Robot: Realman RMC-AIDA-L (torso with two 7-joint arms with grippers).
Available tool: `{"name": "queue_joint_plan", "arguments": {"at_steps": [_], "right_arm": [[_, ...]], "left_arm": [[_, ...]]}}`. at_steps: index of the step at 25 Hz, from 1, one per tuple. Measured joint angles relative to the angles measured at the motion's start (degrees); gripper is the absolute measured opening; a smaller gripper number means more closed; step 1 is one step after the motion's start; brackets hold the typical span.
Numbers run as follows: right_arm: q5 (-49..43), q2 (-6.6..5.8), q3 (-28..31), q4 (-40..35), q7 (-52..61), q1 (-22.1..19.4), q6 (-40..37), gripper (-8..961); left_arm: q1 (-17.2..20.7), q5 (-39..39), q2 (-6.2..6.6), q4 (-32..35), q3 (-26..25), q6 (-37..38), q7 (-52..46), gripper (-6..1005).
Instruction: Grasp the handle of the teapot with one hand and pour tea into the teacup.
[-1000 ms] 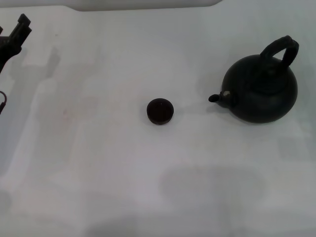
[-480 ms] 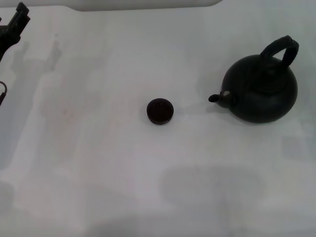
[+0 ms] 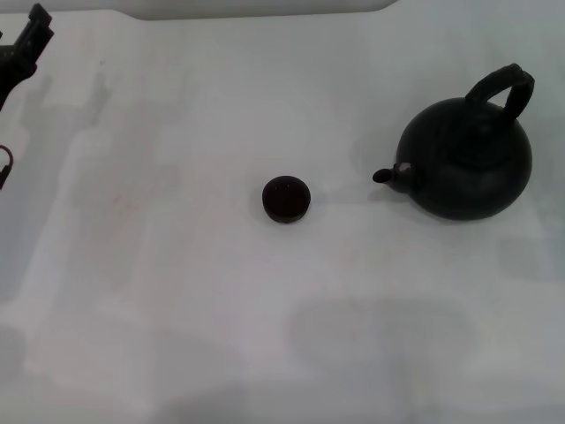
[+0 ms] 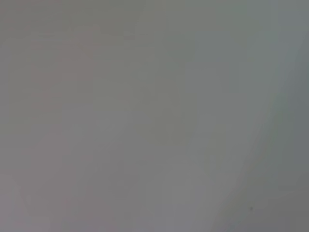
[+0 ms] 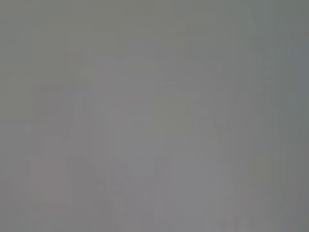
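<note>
The round black teapot [image 3: 465, 161] stands on the white table at the right, its short spout [image 3: 388, 175] pointing left toward the middle. Its thick black arched handle [image 3: 503, 87] loops over its top, free of any gripper. The tiny dark teacup [image 3: 286, 199] stands upright at the table's middle, well left of the spout. My left gripper [image 3: 26, 49] shows only as a dark part at the far left edge, far from both. My right gripper is out of view. Both wrist views show only plain grey surface.
The white table [image 3: 177, 291] spreads across the whole head view. A pale raised edge [image 3: 265, 9] runs along the back. Part of my left arm with a cable [image 3: 4, 163] sits at the left edge.
My left gripper has drawn back a little toward the far left corner. The teapot and the teacup have not moved.
</note>
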Motion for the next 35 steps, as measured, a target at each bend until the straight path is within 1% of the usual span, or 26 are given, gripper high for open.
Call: {"name": "queue_joint_plan", "arguments": {"at_steps": [3,6,9,15,21,35], "right_arm": [[0.0,0.00,0.0,-0.1,-2.1,0.2,0.0,870],[0.0,0.13,0.0,0.1,-9.4,0.5,0.5,870],[0.0,0.21,0.0,0.2,-11.1,0.7,1.4,870],[0.3,0.24,0.3,0.0,-10.2,0.9,3.0,870],[0.3,0.24,0.4,-0.1,-7.2,0.9,2.6,870],[0.0,0.24,0.0,-0.2,-7.1,1.1,1.5,871]], "left_arm": [[0.0,0.1,0.00,-0.1,0.0,0.1,0.0,882],[-0.2,0.0,0.01,-0.4,0.0,0.2,0.0,882],[-0.6,-0.1,0.08,-0.5,0.0,1.2,0.0,883],[-0.8,-0.1,0.15,-0.5,0.0,1.5,0.1,880],[-1.2,-0.1,0.20,-0.5,0.0,1.6,0.1,877],[-1.2,-0.1,0.19,-0.5,0.0,1.8,0.0,877]]}}
